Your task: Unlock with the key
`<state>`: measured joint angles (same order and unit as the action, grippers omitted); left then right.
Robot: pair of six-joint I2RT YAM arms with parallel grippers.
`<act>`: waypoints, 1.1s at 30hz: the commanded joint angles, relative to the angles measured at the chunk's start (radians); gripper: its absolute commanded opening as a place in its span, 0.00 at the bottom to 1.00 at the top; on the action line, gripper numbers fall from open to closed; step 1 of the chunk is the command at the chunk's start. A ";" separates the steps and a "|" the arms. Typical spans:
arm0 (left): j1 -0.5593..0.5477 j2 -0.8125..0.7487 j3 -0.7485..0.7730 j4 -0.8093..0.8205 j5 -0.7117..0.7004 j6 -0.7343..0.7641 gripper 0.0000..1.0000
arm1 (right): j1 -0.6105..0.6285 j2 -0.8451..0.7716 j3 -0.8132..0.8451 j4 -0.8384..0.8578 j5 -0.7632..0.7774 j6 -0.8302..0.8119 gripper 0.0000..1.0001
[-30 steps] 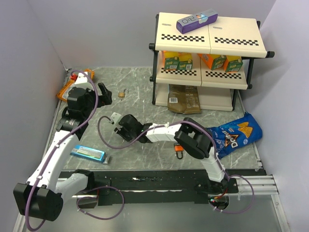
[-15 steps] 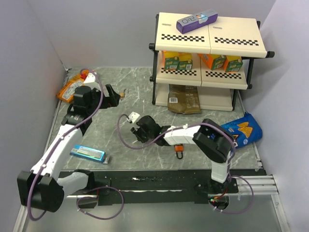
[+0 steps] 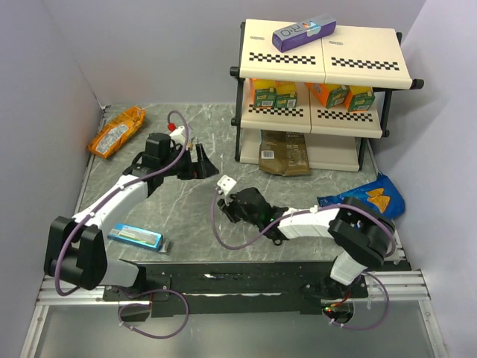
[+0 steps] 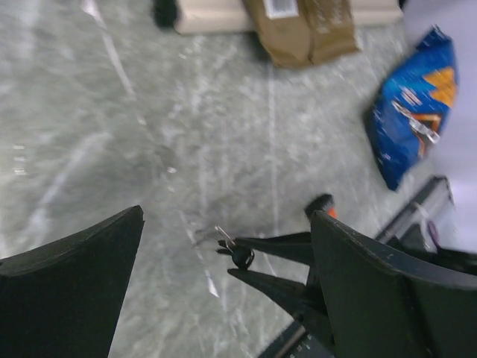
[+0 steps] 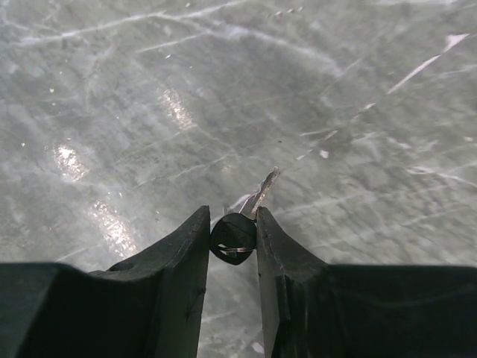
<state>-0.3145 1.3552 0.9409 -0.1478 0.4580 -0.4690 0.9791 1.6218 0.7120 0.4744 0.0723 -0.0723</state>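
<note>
R tool (image 5: 232, 218) clamped on key (image 5: 235, 237), blade out ahead; L tool (image 4: 227, 216) wide apart, empty. Prob. key-carry step. Next: L tool takes key from R tool.

We identify this site as a robotics laboratory cell, not a home or a shop. Indicators:

- The left arm (image 3: 119, 198) and the right arm (image 3: 313, 220) are jointed machines bolted to a black mounting rail (image 3: 223, 280) at the near edge of a grey marble-pattern worktop (image 3: 171, 119).
- Plain lavender wall panels (image 3: 45, 112) enclose the worktop on three sides.
- Purple cables (image 3: 214, 220) run exposed along the arms.
- A small cream shelf rack (image 3: 365, 56) carries cartons (image 3: 272, 93).
- A blue chip bag (image 3: 365, 195) and an orange snack packet (image 3: 115, 130) lie loose on the worktop.

These goods appear to be retail packs, though most of the print is too small to read.
</note>
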 commanded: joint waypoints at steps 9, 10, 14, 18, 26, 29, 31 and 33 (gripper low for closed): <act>-0.086 0.091 0.073 -0.001 0.169 -0.017 0.86 | 0.006 -0.198 -0.147 0.223 0.110 -0.052 0.15; -0.089 0.096 0.075 -0.002 0.182 -0.017 0.83 | 0.004 -0.210 -0.152 0.228 0.119 -0.053 0.15; -0.103 0.123 0.079 -0.012 0.191 -0.019 0.78 | 0.004 -0.241 -0.174 0.240 0.133 -0.061 0.15; -0.109 0.145 0.081 -0.007 0.215 -0.031 0.75 | 0.004 -0.270 -0.190 0.253 0.144 -0.072 0.15; -0.113 0.171 0.067 0.033 0.287 -0.076 0.72 | 0.003 -0.293 -0.206 0.265 0.132 -0.090 0.16; -0.115 0.179 0.059 0.051 0.311 -0.092 0.71 | 0.004 -0.298 -0.206 0.265 0.132 -0.092 0.16; -0.118 0.186 0.056 0.063 0.332 -0.103 0.69 | 0.003 -0.304 -0.206 0.268 0.132 -0.092 0.16; -0.124 0.193 0.055 0.067 0.340 -0.109 0.67 | 0.003 -0.309 -0.207 0.268 0.130 -0.090 0.16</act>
<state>-0.4255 1.5322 0.9787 -0.1368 0.7357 -0.5461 0.9791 1.3605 0.5079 0.6888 0.1978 -0.1551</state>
